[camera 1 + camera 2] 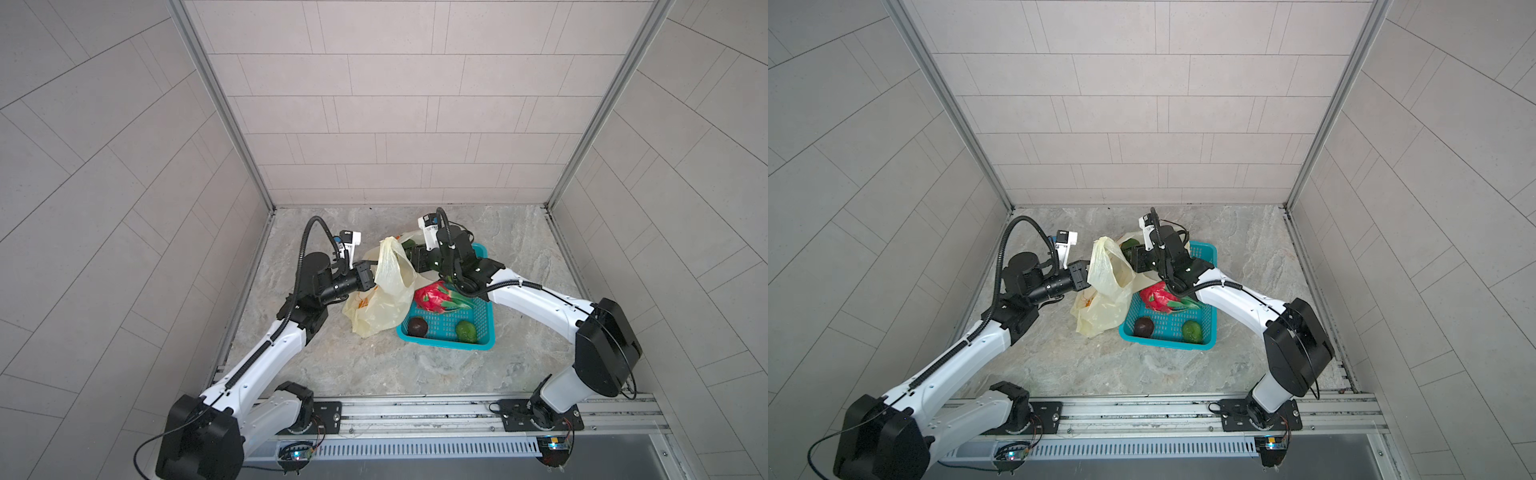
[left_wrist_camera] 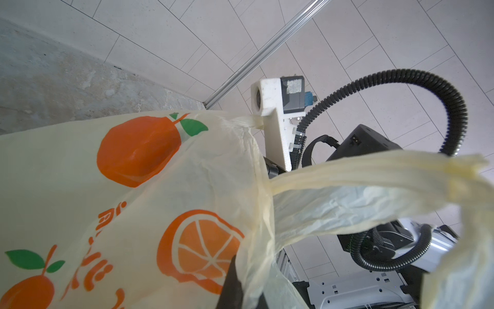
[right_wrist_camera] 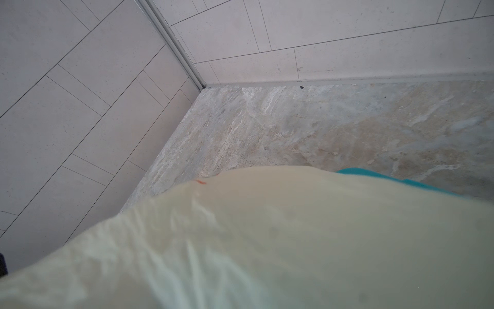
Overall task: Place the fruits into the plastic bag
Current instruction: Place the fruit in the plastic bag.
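Observation:
The pale-yellow plastic bag [image 1: 386,291] [image 1: 1104,299] with orange prints stands raised left of the basket. My left gripper [image 1: 375,277] [image 2: 246,289] is shut on the bag's rim and holds that side up; one loop handle [image 2: 374,171] hangs free. My right gripper [image 1: 415,251] [image 1: 1136,257] is at the bag's far mouth with a round green fruit [image 1: 408,245] [image 1: 1128,246] at its tips. In the right wrist view bag film [image 3: 240,240] hides the jaws. A dragon fruit [image 1: 434,296], a dark brown fruit [image 1: 417,327] and another green fruit [image 1: 466,331] lie in the basket.
The teal perforated basket [image 1: 440,343] [image 1: 1163,341] sits on the marbled floor right of the bag, under my right forearm. Tiled walls close in the back and both sides. A metal rail with the arm bases runs along the front.

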Available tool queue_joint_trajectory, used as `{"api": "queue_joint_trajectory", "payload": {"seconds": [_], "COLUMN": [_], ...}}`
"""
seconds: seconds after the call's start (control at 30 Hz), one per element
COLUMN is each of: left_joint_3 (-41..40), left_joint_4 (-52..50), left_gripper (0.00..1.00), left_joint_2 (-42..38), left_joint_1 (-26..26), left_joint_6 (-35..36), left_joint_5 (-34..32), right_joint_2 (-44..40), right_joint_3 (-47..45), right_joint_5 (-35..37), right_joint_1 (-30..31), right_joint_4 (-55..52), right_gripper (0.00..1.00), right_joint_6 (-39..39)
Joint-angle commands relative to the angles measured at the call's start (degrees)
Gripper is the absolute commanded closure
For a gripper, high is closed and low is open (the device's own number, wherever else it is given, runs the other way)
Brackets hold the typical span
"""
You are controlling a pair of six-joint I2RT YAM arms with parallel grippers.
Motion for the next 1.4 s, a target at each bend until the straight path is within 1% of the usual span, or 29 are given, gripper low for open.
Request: {"api": "queue_joint_trajectory", "payload": {"seconds": [0.0, 0.27, 0.33, 0.4, 0.53, 0.7, 0.83, 0.97, 1.1, 1.2, 1.27, 1.37], "left_joint_3": [-0.4, -0.3, -0.4, -0.4, -0.6, -1.5, -2.1, -2.6, -2.9, -3.4, -3.6, -3.4], "left_joint_4": [2.4, 0.4, 0.4, 0.5, 1.8, 4.7, 4.0, 2.1, 0.4, 0.4, 0.4, -3.2], "left_gripper": [1.00, 1.00, 1.00, 1.00, 1.00, 1.00, 1.00, 1.00, 1.00, 1.00, 1.00, 1.00], "left_joint_2": [-1.9, -2.9, -3.2, -3.5, -3.9, -5.0, -5.9, -7.2, -8.3, -8.4, -8.3, -8.5], "left_joint_1": [-0.3, -0.3, -0.4, -0.3, -0.4, -0.3, -0.4, -0.4, -0.6, -0.7, -0.8, -0.8], "left_joint_6": [1.3, 3.5, 3.6, 5.5, 7.3, 8.0, 9.0, 10.7, 12.7, 13.3, 13.8, 17.2], "left_joint_5": [1.4, 3.5, 4.7, 5.7, 9.7, 13.8, 16.2, 18.1, 18.9, 19.7, 20.2, 17.5], "right_joint_2": [-2.0, -3.9, -3.3, -2.1, 0.3, 1.8, 1.9, 2.3, 3.3, 4.0, 4.0, 3.1], "right_joint_3": [1.5, 1.9, 3.0, 4.2, 6.0, 7.0, 7.8, 8.9, 9.7, 9.3, 8.4, 6.1], "right_joint_5": [1.8, -0.5, -1.8, -3.5, -6.0, -4.8, -2.1, -1.0, -2.0, -4.7, -8.3, -14.7], "right_joint_1": [-1.6, -5.7, -5.8, -5.8, -4.6, -3.7, -4.0, -4.8, -4.9, -4.5, -4.2, -3.6], "right_joint_4": [-0.7, -3.0, -4.0, -4.9, -5.2, -3.7, -3.7, -4.0, -4.2, -3.1, -1.3, 1.7], "right_gripper": [0.65, 0.64, 0.64, 0.64, 0.63, 0.62, 0.62, 0.62, 0.62, 0.62, 0.62, 0.62], "right_joint_6": [-1.7, -4.6, -6.0, -6.8, -8.1, -8.5, -9.6, -9.7, -10.4, -10.5, -10.5, -8.9]}}
